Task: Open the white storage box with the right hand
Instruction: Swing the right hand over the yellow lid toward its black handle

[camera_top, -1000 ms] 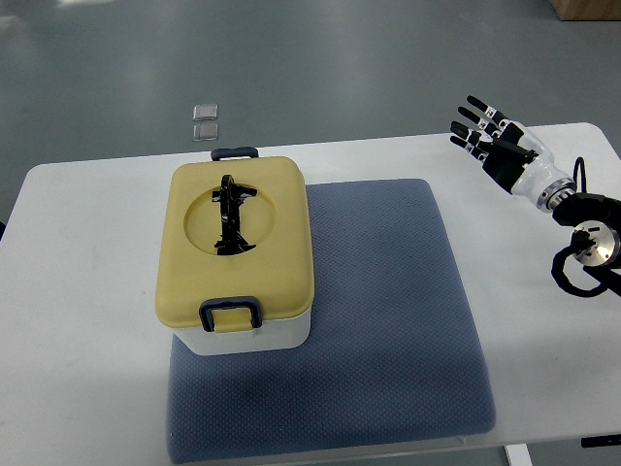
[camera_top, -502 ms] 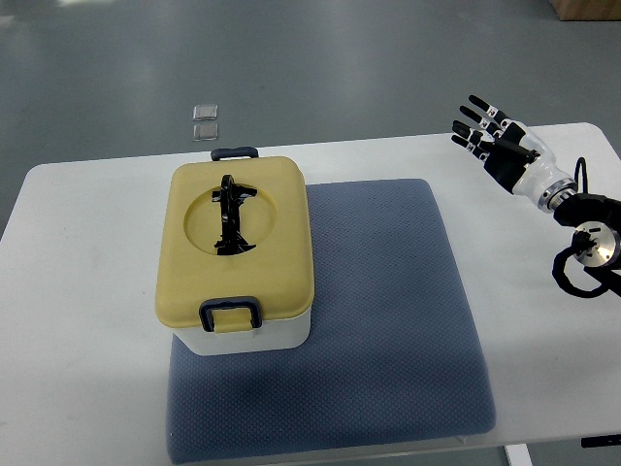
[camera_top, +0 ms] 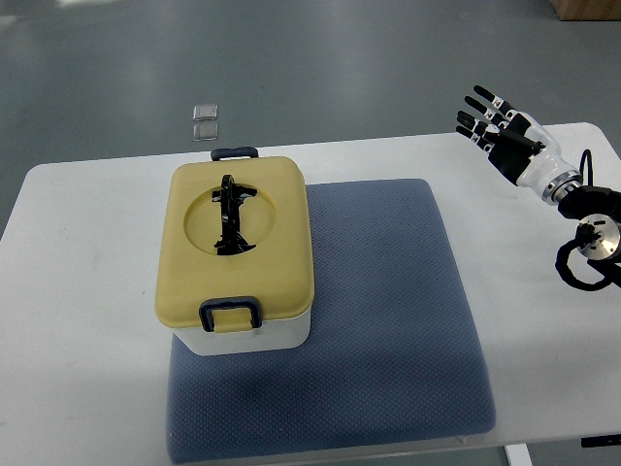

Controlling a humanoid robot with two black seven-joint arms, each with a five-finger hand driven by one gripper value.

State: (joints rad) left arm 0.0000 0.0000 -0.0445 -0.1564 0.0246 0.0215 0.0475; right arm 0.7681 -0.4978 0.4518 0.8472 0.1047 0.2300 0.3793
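A white bench (camera_top: 87, 291) stands over a grey floor (camera_top: 340, 68), and a blue-grey mat (camera_top: 388, 320) covers its middle and near part. The storage box (camera_top: 254, 335) sits on the left portion of that mat, with its far end reaching past the mat's edge onto the bare bench. Its body is white and shows only as a low band under a yellow lid (camera_top: 277, 243), which is closed and seated flat. A black handle (camera_top: 231, 216) lies folded in a round hollow in the top of the lid. A dark latch (camera_top: 229, 313) hangs at the near end of the box and another latch (camera_top: 235, 153) shows at the far end; both look flush against the box. The right hand (camera_top: 505, 131) is up at the far right of the bench, well apart from the box and off the mat, with its arm coming in from the right edge. Its fingers (camera_top: 475, 107) are spread and straight, pointing toward the far left, and they hold nothing. Black cables (camera_top: 582, 262) loop near the wrist joint at the right edge. Beyond the far edge of the bench, two small clear squares (camera_top: 205, 120) lie on the floor, one just beside the other.
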